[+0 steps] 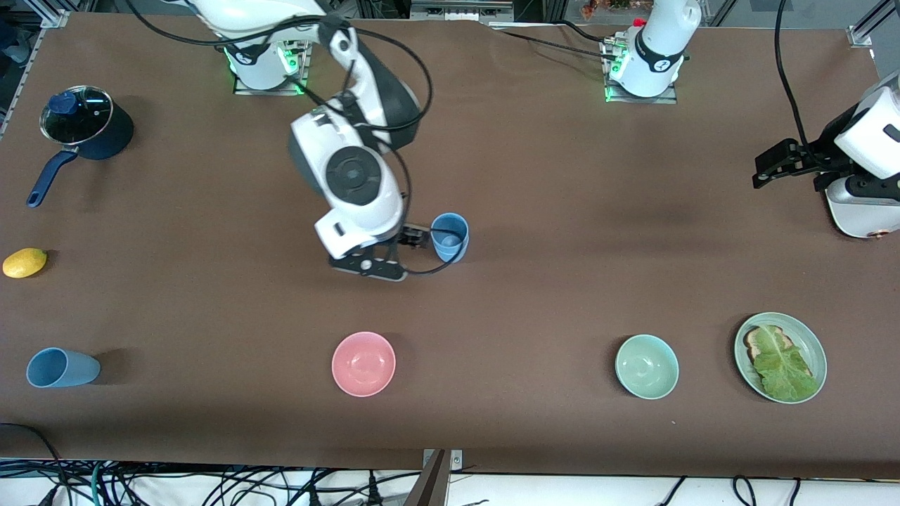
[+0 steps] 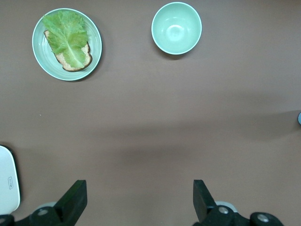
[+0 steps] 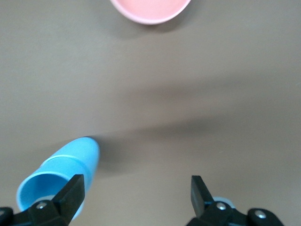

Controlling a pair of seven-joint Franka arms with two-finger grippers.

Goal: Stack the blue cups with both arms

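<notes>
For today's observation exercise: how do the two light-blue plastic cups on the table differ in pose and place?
The light-blue plastic cup at the table's middle stands upright, mouth up; the light-blue plastic cup at the right arm's end lies on its side. The middle cup sits farther from the front camera, right beside the right gripper, whose jaws are open; the lying cup has no gripper near it. Both are the same plain, handle-less, tapered shape.

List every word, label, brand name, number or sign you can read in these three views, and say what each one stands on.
No text can be read in any view.
Small dark mark on the left arm's base: too small to read.
Small grey marking on the white part at the edge of the left wrist view: too blurred to read.
The blue cups, bowls, plate and saucepan carry no lettering that shows.
</notes>
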